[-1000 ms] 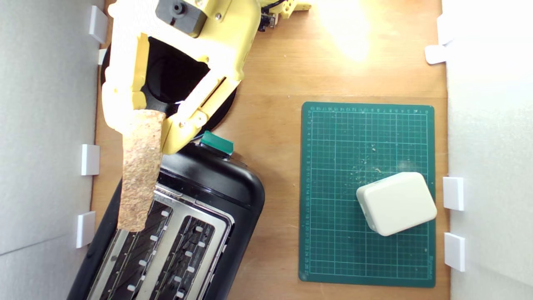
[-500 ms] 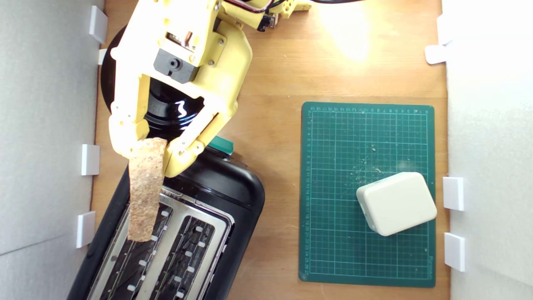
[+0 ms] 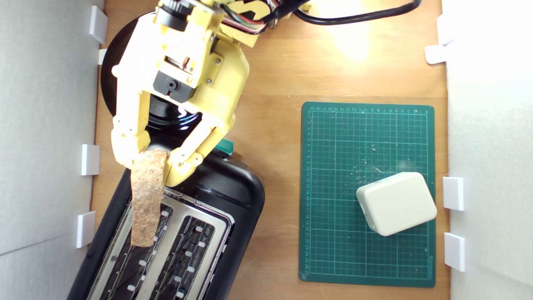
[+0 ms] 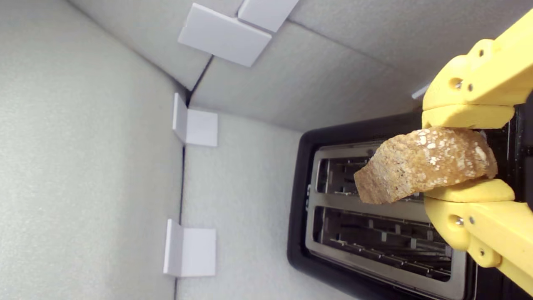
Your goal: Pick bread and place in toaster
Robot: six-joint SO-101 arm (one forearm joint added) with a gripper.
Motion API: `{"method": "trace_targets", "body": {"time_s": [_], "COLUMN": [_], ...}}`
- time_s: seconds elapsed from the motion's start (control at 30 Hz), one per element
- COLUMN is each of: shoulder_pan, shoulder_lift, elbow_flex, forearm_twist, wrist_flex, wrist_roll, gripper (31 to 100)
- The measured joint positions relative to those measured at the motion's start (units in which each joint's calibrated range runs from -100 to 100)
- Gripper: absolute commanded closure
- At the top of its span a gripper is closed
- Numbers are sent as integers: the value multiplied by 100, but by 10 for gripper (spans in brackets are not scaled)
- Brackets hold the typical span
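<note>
My yellow gripper [image 3: 152,164] is shut on the bread [image 3: 145,198], a brown-crusted slice held edge-on by its upper end. The slice hangs over the black toaster [image 3: 225,187], above the slot on the exterior view's left, its free end over the silver top plate [image 3: 177,210]. The green lever knob [image 3: 225,146] peeks out beside my fingers. In the wrist view the bread [image 4: 424,164] is pinched between the two yellow fingers [image 4: 468,116], with the toaster [image 4: 297,200] and its two open slots behind it. The gripper [image 4: 468,156] stands above the slots.
A round glossy black plate [image 3: 109,83] lies under my arm. A green cutting mat [image 3: 333,187] with a cream box [image 3: 395,204] sits on the exterior view's right. White foam walls [image 3: 41,166] with white brackets close in beside the toaster. A black cable [image 3: 354,16] crosses the far edge.
The gripper with the bread has moved toward the toaster and lower; the slice's free end now sits further over the slot on the exterior view's left.
</note>
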Motion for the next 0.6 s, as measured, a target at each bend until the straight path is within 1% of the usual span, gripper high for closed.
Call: {"method": "trace_targets", "body": {"time_s": [0.6], "shoulder_pan": [-9], "shoulder_lift": [118], "elbow_flex": [0], "forearm_twist": [0], "wrist_flex": [-407], "wrist_roll": [0], "gripper": [710]}}
